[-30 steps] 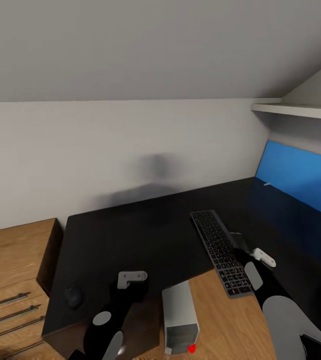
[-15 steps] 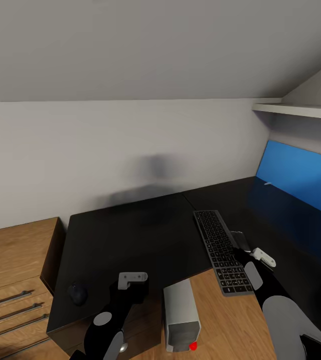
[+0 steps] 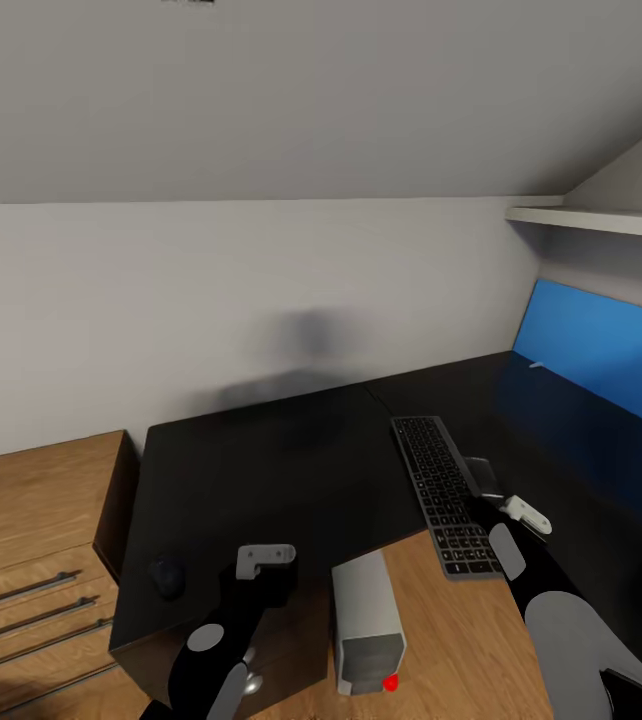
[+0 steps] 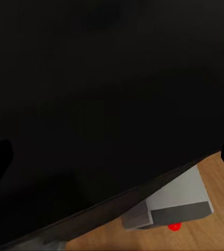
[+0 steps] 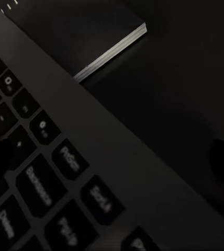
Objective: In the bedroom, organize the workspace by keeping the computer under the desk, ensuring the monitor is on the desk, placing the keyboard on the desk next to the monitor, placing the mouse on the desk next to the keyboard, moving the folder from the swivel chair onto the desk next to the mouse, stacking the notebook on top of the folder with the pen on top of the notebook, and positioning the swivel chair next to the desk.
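Note:
A slim dark keyboard (image 3: 443, 492) lies on the black desk (image 3: 281, 470), one end reaching past the desk's front edge. Beside it rests a small dark notebook (image 3: 482, 476), whose pale page edges show in the right wrist view (image 5: 99, 36). My right gripper (image 5: 112, 157) hovers open over the keyboard's (image 5: 49, 172) edge. A dark mouse (image 3: 166, 577) sits near the desk's front left corner. The grey computer tower (image 3: 366, 628) with a red light stands on the floor at the desk's front edge. My left gripper (image 4: 112, 151) is open above the desk, the computer (image 4: 169, 201) below it.
A wooden drawer unit (image 3: 31, 540) adjoins the desk on the left. A blue panel (image 3: 601, 355) stands along the desk's right wing, under a white shelf (image 3: 601, 220). A sloped ceiling hangs low over the wall behind the desk.
The whole picture has drifted slightly right and up, so the camera has moved. Both arms keep their places in the view.

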